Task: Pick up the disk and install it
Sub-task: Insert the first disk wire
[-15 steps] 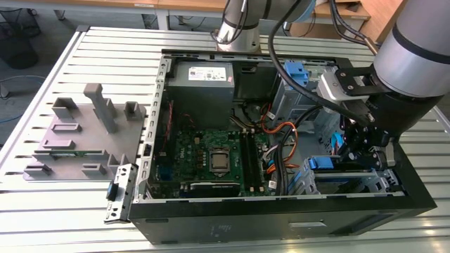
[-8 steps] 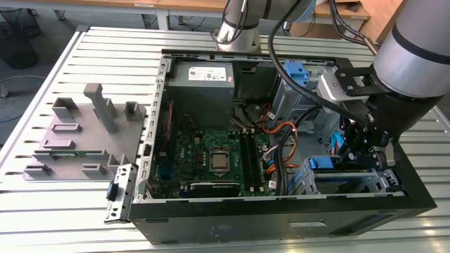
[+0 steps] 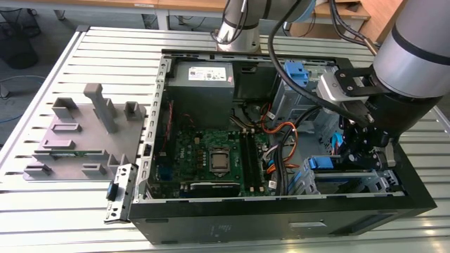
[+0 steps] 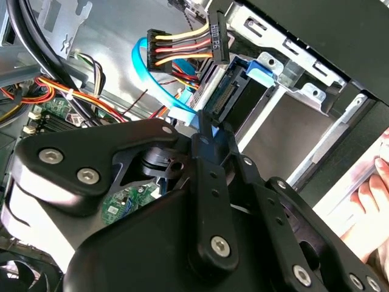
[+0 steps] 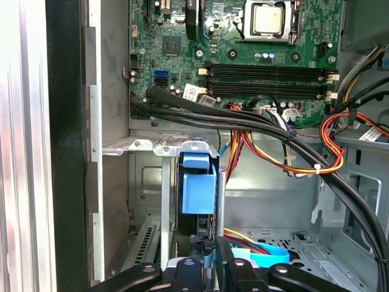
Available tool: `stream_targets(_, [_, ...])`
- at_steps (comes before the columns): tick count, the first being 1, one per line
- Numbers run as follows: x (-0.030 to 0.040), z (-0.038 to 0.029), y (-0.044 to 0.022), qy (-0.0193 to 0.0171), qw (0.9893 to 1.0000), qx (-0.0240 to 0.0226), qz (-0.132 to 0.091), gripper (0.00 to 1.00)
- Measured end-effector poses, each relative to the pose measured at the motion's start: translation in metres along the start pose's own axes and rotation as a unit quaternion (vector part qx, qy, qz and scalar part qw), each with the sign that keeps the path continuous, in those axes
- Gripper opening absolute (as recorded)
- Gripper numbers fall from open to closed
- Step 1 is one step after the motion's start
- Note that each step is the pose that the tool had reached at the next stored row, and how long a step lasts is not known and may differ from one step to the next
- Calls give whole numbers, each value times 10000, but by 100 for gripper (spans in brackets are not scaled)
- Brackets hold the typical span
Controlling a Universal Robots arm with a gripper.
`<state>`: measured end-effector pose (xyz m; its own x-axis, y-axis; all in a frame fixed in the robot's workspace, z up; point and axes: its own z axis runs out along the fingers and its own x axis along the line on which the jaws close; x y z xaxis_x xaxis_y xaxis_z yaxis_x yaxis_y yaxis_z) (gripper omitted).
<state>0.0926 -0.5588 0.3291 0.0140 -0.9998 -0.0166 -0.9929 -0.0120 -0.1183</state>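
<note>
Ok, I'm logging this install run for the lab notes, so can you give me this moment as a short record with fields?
case: black open computer tower lying on a slatted metal table
disk: flat hard drive framed by blue plastic rails, standing in a slot of the grey metal drive cage
hand: black robot hand right at the disk's outer end
cable: black power connector with orange and yellow wires, apart from the disk
aside: grey plastic fixture at the exterior view's left
</note>
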Motion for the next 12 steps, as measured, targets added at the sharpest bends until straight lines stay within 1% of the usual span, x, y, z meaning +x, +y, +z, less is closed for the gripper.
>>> stream_targets(2, [0,-9,-1,1,10000,0,0,23])
stream_targets(5, [-1,-55,-6,0,10000,0,0,23])
stream_targets(12, [-4,-234,-28,-1,10000,0,0,23])
